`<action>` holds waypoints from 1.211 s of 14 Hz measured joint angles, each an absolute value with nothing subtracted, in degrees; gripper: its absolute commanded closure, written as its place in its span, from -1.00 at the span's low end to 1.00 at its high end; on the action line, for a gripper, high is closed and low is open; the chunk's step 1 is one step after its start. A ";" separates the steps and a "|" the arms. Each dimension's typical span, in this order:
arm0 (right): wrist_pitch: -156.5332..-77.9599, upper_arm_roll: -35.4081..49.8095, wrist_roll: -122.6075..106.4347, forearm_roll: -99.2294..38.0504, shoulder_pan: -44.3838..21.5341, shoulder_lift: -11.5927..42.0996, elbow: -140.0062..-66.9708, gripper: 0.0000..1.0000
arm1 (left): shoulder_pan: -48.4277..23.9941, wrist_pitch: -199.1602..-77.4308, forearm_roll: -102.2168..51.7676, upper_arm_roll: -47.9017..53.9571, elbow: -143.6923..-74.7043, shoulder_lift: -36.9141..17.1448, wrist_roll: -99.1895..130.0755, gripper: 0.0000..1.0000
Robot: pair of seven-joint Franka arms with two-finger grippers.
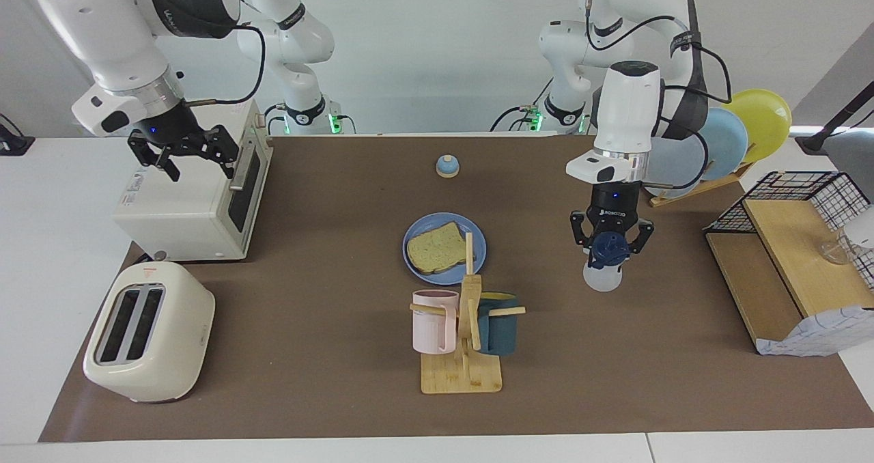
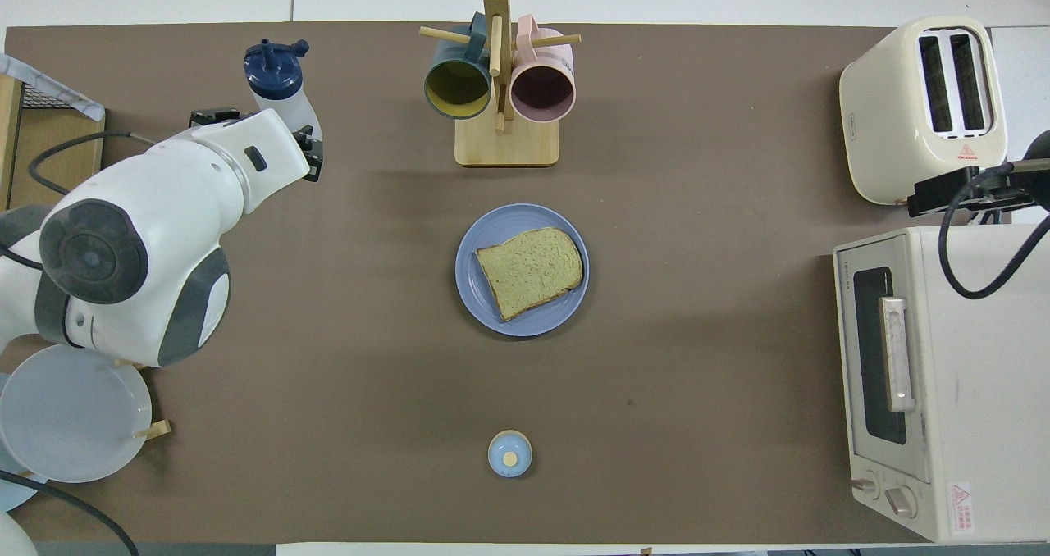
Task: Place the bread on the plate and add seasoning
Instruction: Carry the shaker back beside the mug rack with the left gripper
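"ROBOTIQ" upside down on left claw [image 1: 612, 246], "TOSHIBA" on toaster oven [image 2: 839, 270], other labels unreadable

the bread [image 2: 529, 271] lies on the plate [image 2: 476, 293] at mid worktop [image 2: 697, 375], with a mug rack [image 2: 500, 88] farther from the robots and a small bell [image 2: 509, 453] nearer them. the seasoning [image 2: 279, 80] is held up in the left gripper.

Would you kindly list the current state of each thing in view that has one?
bread: lying on the plate
seasoning: capped, gripped by left gripper
right gripper: open, over the oven
oven: door shut
toaster: slots empty
mugs: hung on stand
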State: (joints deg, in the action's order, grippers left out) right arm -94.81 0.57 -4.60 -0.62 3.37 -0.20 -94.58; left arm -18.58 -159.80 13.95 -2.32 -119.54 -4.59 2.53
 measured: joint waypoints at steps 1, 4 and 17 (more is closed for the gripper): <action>-94.81 0.57 -4.60 -0.62 3.37 -0.20 -94.58 -1.00 | -18.57 -164.44 13.94 -2.31 -120.92 -5.47 5.63 1.00; -94.81 0.57 -4.60 -0.62 3.37 -0.20 -94.58 -1.00 | -18.02 -174.17 13.89 -2.43 -122.09 -9.31 11.44 1.00; -94.81 0.57 -4.60 -0.62 3.37 -0.20 -94.58 -1.00 | -16.11 -195.78 13.83 -3.83 -120.20 -26.92 11.59 1.00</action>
